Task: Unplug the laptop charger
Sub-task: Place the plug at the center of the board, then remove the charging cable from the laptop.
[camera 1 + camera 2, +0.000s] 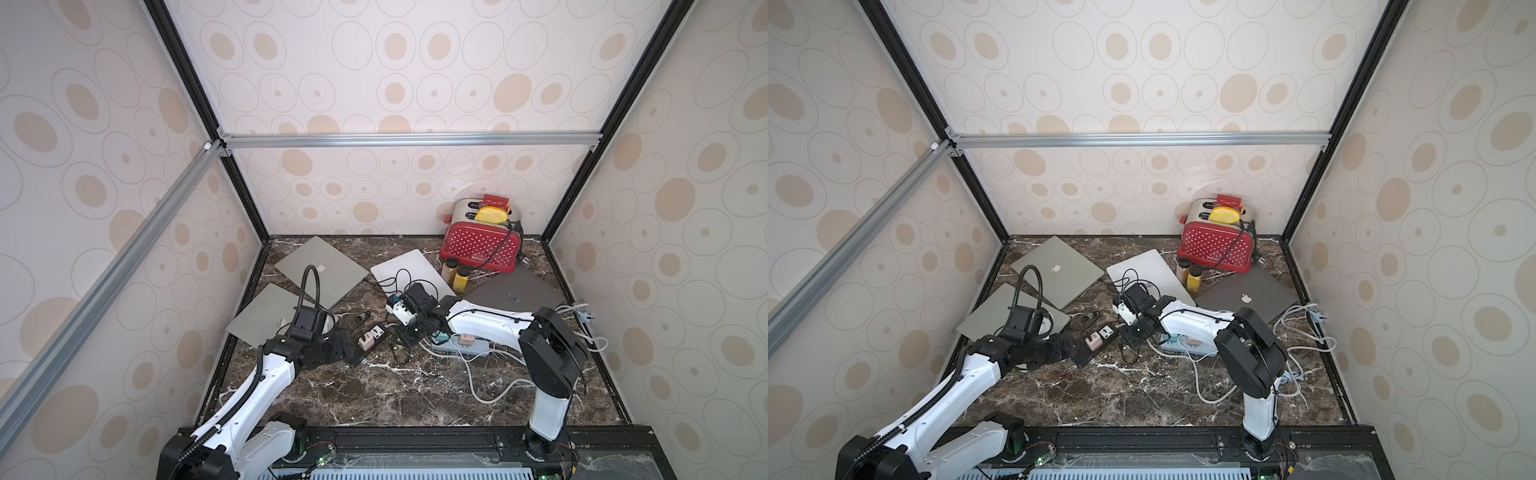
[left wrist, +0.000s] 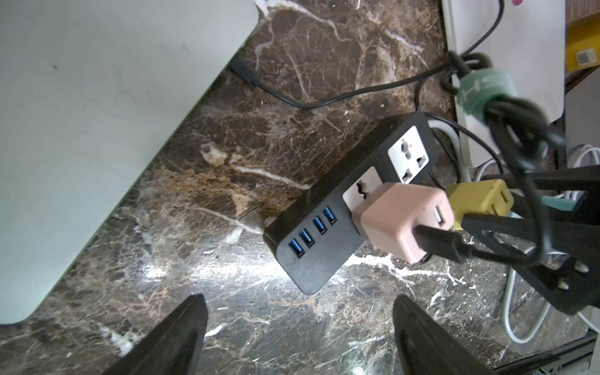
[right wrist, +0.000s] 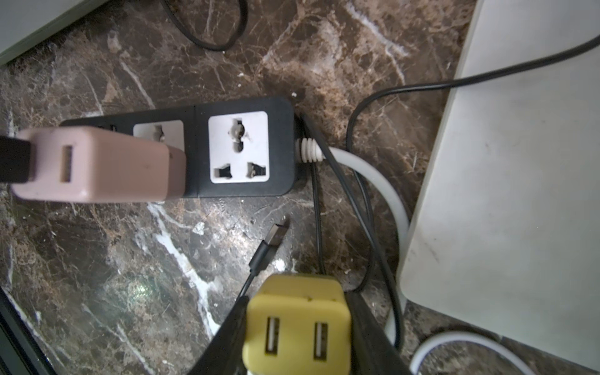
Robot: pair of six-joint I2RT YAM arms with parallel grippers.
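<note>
My right gripper (image 3: 297, 300) is shut on a yellow charger cube (image 3: 297, 321) with two empty USB ports, held clear of the black power strip (image 3: 282, 146). The strip's end socket (image 3: 238, 147) stands empty. A pink charger (image 3: 97, 165) sits plugged in beside that socket, with a black cable in it. A loose USB plug (image 3: 276, 235) lies on the marble near the yellow cube. My left gripper (image 2: 300, 305) is open just off the strip's USB end (image 2: 311, 259), nothing between its fingers. In a top view both grippers (image 1: 353, 355) (image 1: 405, 334) flank the strip (image 1: 376, 332).
Several closed laptops (image 1: 322, 270) (image 1: 515, 293) lie around the strip. A black cable bundle with a green tie (image 2: 483, 87) hangs by the right gripper. A red toaster (image 1: 482, 243), two bottles (image 1: 457, 276) and a second strip (image 1: 471, 347) with white cable (image 1: 478, 386) are to the right.
</note>
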